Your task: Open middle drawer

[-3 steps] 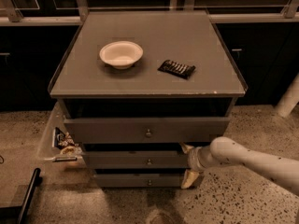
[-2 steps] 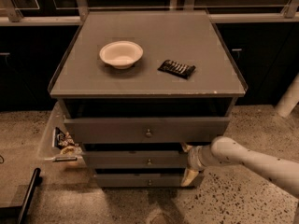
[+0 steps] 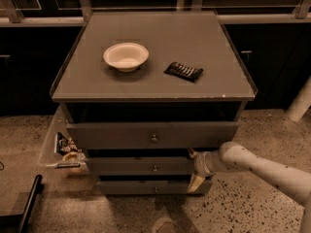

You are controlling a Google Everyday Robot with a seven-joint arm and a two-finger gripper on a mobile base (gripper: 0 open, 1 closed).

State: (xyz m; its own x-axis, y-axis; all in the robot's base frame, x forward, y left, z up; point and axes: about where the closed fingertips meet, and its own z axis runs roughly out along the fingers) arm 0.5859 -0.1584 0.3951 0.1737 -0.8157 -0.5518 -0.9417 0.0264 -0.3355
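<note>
The middle drawer [image 3: 146, 167] is a shallow grey front with a small round knob [image 3: 155, 168]. It sits below the taller top drawer [image 3: 150, 135], which is pulled out, and above the low bottom drawer [image 3: 146, 187]. It stands out less than the top drawer. My gripper [image 3: 196, 168] is at the right end of the middle drawer's front, on a white speckled arm [image 3: 262, 166] that comes in from the lower right. The gripper covers the drawer's right corner.
A white bowl [image 3: 126, 56] and a dark snack packet [image 3: 183, 71] lie on the cabinet top [image 3: 218, 84]. Snack packets [image 3: 65, 147] sit in a clear side holder at the left. A black bar [image 3: 29, 200] is on the floor at lower left. A white post [image 3: 300, 101] stands at right.
</note>
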